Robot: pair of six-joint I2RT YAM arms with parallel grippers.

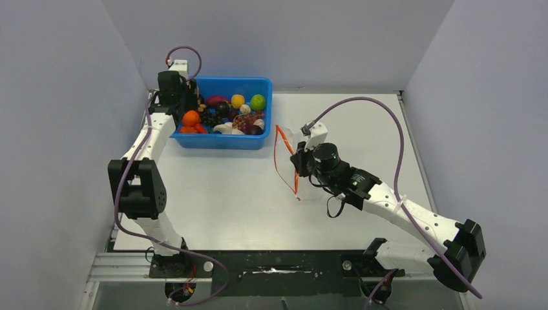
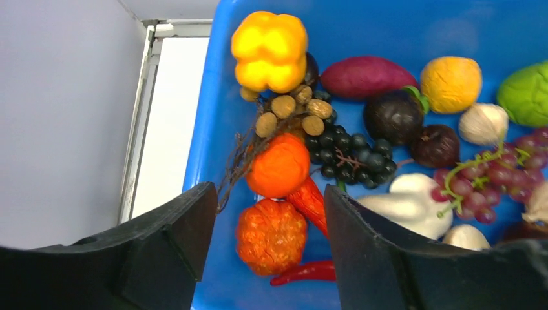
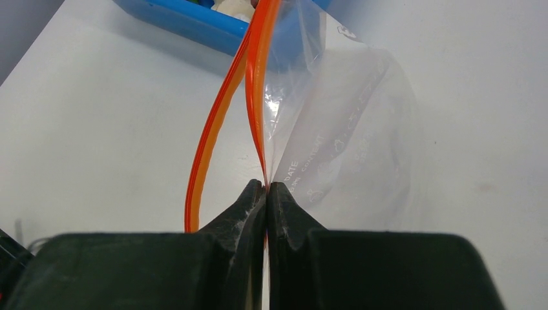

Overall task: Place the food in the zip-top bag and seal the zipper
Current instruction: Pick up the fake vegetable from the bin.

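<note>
Cut off by the right edge of the left wrist view: the green ball [image 2: 525,95], the red grapes [image 2: 494,181] and a pale garlic bulb [image 2: 536,203]. Partly hidden behind the black finger [image 2: 400,258] at lower right of that frame: a red chili [image 2: 304,272] and a white lump [image 2: 407,206].

Lost past the top edge of the right wrist view: the far end of the orange strip [image 3: 258,77], the top of the clear bag [image 3: 349,129] and most of the blue bin [image 3: 187,26]. Buried between the pinching fingertips [image 3: 249,206] at frame centre, part of the strip. Printed words on the bag only half legible.

Too small to name from above: the dark pieces [image 1: 216,116] in the bin. Barely visible there against the white table [image 1: 220,187], the bag's clear film.
</note>
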